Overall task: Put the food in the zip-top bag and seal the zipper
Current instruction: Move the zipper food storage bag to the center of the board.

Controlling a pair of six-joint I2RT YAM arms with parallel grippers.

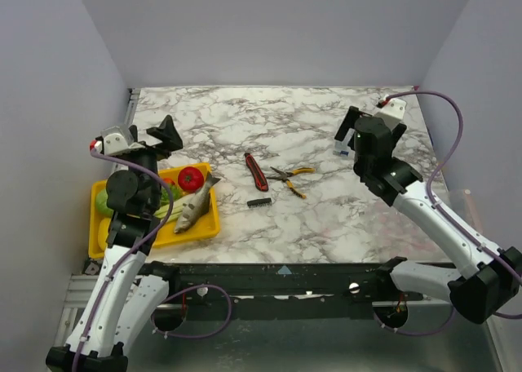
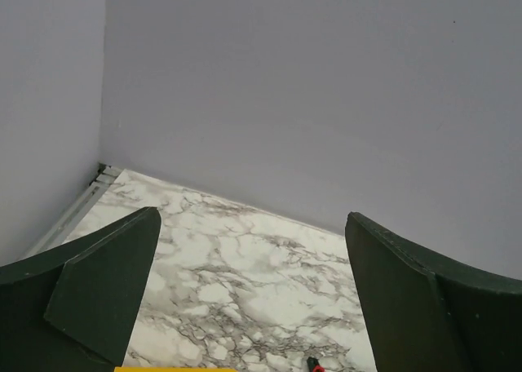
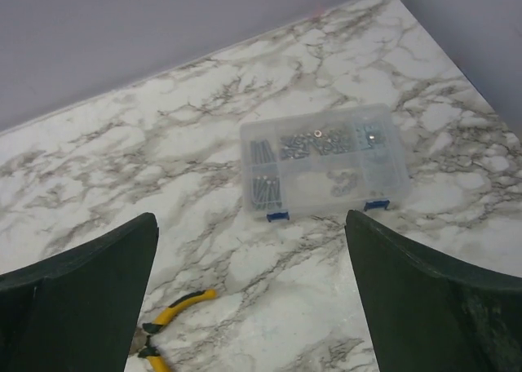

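Note:
The food lies in a yellow tray [image 1: 209,225] at the table's left edge: a red tomato [image 1: 191,178], a silvery fish [image 1: 194,207] and a yellow-green fruit [image 1: 103,202], partly hidden by my left arm. No zip-top bag or zipper shows in any view. My left gripper [image 1: 155,140] is open and empty, raised above the tray's far end; its wrist view [image 2: 253,290] shows mostly marble and wall between the fingers. My right gripper [image 1: 373,121] is open and empty, raised over the far right of the table [image 3: 253,298].
A red utility knife [image 1: 257,170], yellow-handled pliers [image 1: 291,178] and a small black part [image 1: 259,201] lie mid-table. A clear screw organiser box [image 3: 322,160] sits at the far right, below my right gripper. Grey walls close in the table on three sides.

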